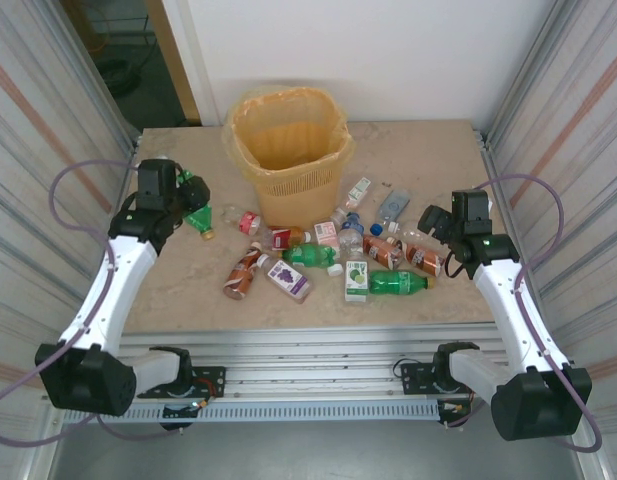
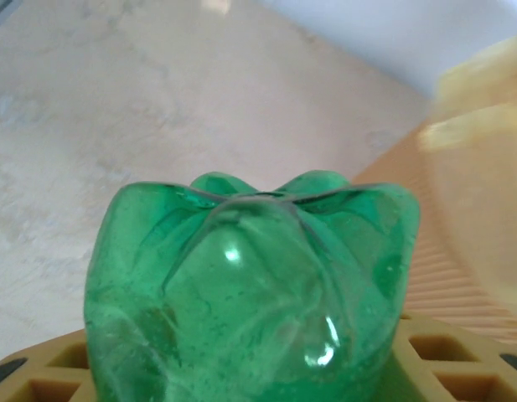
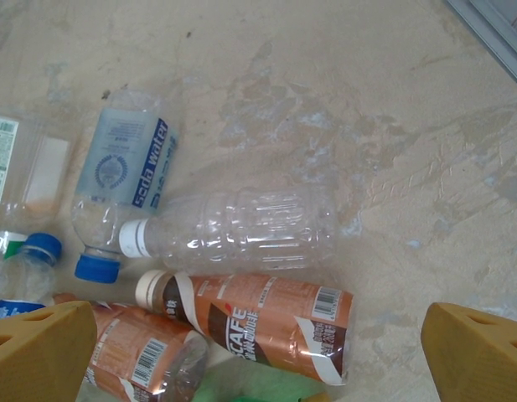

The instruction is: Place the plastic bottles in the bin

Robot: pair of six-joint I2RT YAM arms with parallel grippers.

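Green bottle (image 2: 250,293) in left gripper (image 1: 192,203) — bin (image 1: 288,175) near

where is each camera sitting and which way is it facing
Top external: above and behind the arms, looking down on the table, bin and scattered bottles; both arms show.
Left wrist: looks along the left end effector at the green bottle it grips; tan fingers at the bottom.
Right wrist: looks down at a clear bottle and brown-labelled bottle; the open right end effector, fingers at the corners.
Shared: top external and left wrist both show that green bottle.
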